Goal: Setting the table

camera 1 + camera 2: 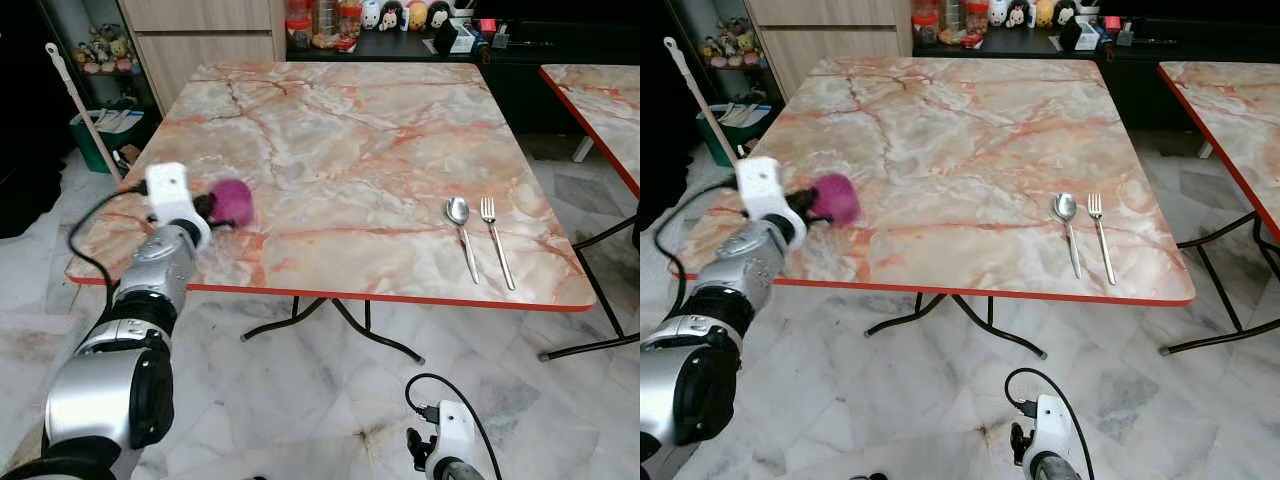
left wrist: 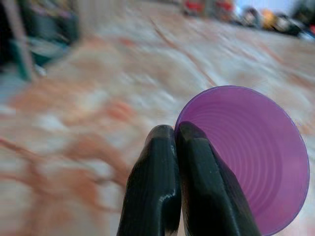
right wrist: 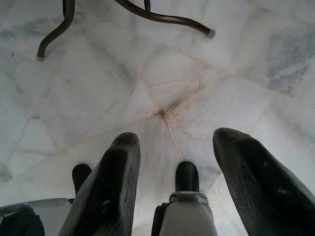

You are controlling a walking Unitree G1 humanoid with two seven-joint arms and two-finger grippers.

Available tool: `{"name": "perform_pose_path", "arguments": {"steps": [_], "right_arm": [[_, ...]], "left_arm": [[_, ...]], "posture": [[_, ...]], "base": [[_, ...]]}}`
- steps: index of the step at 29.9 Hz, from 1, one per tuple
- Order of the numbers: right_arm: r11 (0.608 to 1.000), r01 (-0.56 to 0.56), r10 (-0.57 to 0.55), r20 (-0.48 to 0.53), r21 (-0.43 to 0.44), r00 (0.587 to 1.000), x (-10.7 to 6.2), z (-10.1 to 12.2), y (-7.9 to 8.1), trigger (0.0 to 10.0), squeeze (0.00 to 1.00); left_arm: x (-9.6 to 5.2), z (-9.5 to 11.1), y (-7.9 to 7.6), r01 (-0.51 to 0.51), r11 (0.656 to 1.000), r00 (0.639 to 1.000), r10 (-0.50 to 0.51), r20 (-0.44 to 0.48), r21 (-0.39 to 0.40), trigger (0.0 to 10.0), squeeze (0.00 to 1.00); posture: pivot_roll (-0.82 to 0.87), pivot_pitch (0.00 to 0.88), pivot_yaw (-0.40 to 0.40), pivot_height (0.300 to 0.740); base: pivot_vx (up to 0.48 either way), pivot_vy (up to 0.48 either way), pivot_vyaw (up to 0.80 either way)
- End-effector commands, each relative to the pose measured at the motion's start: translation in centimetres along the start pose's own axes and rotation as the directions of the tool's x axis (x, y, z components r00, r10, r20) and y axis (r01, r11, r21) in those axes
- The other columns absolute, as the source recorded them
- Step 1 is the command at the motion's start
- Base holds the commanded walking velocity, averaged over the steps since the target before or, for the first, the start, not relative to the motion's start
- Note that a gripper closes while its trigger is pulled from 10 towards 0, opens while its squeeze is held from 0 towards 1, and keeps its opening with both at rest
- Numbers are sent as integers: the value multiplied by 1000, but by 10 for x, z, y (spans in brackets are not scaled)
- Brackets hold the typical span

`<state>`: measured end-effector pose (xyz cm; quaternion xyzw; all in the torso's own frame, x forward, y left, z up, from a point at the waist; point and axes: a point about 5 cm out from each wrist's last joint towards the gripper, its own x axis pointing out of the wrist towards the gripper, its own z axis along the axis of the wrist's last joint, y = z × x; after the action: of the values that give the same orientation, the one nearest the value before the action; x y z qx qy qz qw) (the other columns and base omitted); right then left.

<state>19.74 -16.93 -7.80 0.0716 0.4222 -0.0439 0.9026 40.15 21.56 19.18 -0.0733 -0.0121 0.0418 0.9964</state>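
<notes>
A purple plastic cup is gripped by its rim between the two black fingers of the left gripper, which are pressed together on the cup wall; the cup is held on its side, its open mouth turned toward the wrist camera. In the head views the cup is seen blurred over the marble table, just inside the table's near left corner and close to the red-trimmed near edge. Toward the table's near right corner a spoon and a fork are laid side by side, close together but apart, handles pointing at the near edge, well away from the cup. The wide middle and far part of the tabletop between the cup and the cutlery is left bare. The left arm is stretched forward and upward from the robot's shoulder over the table's near edge, with a black cable looped beside it. The right gripper is hung low below the table's edge level, pointed at the white marble floor, its fingers spread wide with nothing between them; the table's dark curved legs are seen beyond it. A second marble table is placed to the right of the first, separated by a gap of floor.
</notes>
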Motion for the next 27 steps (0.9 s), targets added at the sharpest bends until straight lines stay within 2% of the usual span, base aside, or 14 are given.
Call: {"name": "perform_pose_path", "arguments": {"steps": [1,2,5,7,9,11,12,15,17,18,20,21,26,27], "right_arm": [[1000,2,-2,-10,13,1000,0,-3,-1,10000,0],[1000,3,-3,-10,13,1000,-1,-3,-1,10000,0],[1000,2,-2,-7,12,1000,0,-2,0,10000,0],[1000,2,-2,-6,13,1000,0,-2,0,10000,0],[1000,2,-2,-6,10,1000,0,-2,0,10000,0],[1000,3,-3,-7,10,1000,0,-3,0,10000,0],[1000,5,-5,-7,12,1000,-1,-3,0,10000,0],[1000,6,-6,-8,14,1000,-1,-3,0,10000,0],[1000,7,-7,-8,15,1000,-1,-4,0,10000,0],[1000,6,-5,-11,11,1000,-1,-5,0,10000,0],[1000,5,-5,-12,10,1000,-1,-5,0,10000,0],[1000,6,-6,-12,13,1000,-1,-5,0,10000,0],[1000,6,-6,-13,13,1000,-1,-5,0,10000,0],[1000,6,-6,-12,14,1000,-1,-5,0,10000,0]], "left_arm": [[-2,7,13,-59,998,997,59,53,-7,9412,0],[-5,11,26,-117,993,989,117,86,-3,10000,0],[-12,13,48,-215,975,971,207,122,55,10000,0],[-14,13,54,-233,970,966,222,131,73,10000,0],[-20,14,69,-313,936,944,288,163,158,10000,0],[-27,15,87,-399,889,913,363,185,224,10000,0],[-33,13,100,-451,848,891,412,190,279,10000,0],[-42,9,117,-515,789,857,479,190,335,10000,0],[-50,4,130,-560,709,824,530,199,428,10000,0],[-56,-2,138,-558,620,813,544,211,552,10000,0],[-57,-3,139,-553,602,812,543,213,576,10000,0],[-66,-21,145,-536,561,802,572,173,630,10000,0],[-71,-32,149,-527,541,791,593,146,655,10000,0],[-80,-47,154,-523,544,774,625,99,656,10000,0]], "posture": [[80,94,20,740],[82,95,19,740],[79,96,22,740],[79,96,22,740],[80,100,24,740],[83,100,26,740],[81,100,27,740],[78,100,30,740],[79,106,29,740],[81,104,30,740],[81,104,30,740],[81,105,31,740],[81,105,31,740],[74,108,31,740]], "base": [[0,0,0],[0,0,0],[0,0,0],[0,0,0],[0,0,0],[0,0,0],[0,0,0],[0,0,0],[0,0,0],[0,0,0],[0,0,0],[0,0,0],[0,0,0],[0,0,0]]}}
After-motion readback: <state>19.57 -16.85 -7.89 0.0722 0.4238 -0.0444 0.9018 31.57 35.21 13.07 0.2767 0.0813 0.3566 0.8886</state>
